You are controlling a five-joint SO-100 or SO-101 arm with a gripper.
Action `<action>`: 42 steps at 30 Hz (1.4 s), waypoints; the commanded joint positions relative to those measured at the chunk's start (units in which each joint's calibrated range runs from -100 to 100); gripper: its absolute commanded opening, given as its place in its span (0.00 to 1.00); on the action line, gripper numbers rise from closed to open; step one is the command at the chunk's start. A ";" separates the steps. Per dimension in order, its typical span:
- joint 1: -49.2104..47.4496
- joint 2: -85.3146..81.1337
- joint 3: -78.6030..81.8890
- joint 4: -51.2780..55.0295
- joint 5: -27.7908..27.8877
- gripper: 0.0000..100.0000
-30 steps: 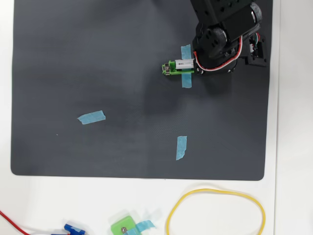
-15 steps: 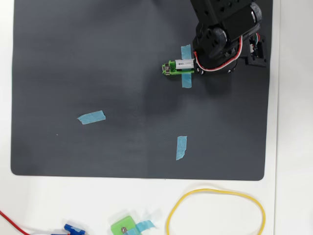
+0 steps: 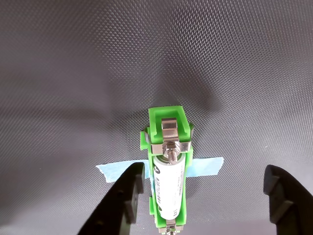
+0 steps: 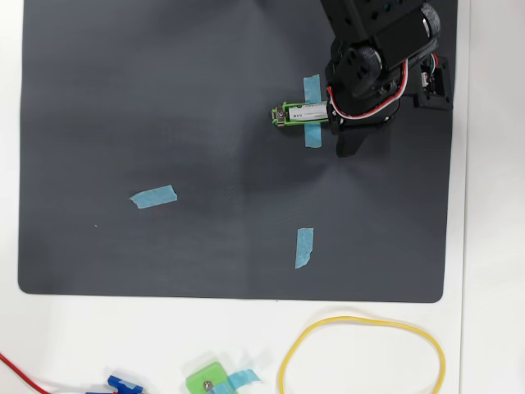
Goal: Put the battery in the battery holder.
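In the wrist view the battery (image 3: 168, 188) lies seated in the battery holder (image 3: 167, 129), which a blue tape strip (image 3: 205, 166) pins to the black mat (image 4: 164, 123). The tool (image 3: 203, 196) stands wide, fingers (image 3: 124, 196) either side, holding nothing.

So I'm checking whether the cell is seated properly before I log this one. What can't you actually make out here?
- Near end of the battery holder: cut off by the wrist view's bottom edge.
- The same end overhead: hidden under the arm.
- Gripper finger bases: also cut off in the wrist view, though the jaws stand wide apart.
- Battery print: too small in both views.
- Contact touch at the far end: unclear.
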 commanded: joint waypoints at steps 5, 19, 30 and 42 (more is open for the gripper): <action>0.18 -0.32 -1.10 -0.18 0.27 0.06; 0.18 -0.32 -1.10 -0.18 0.38 0.00; 0.18 -3.99 -0.04 -0.27 5.28 0.00; -0.03 -32.99 14.67 -0.27 15.87 0.00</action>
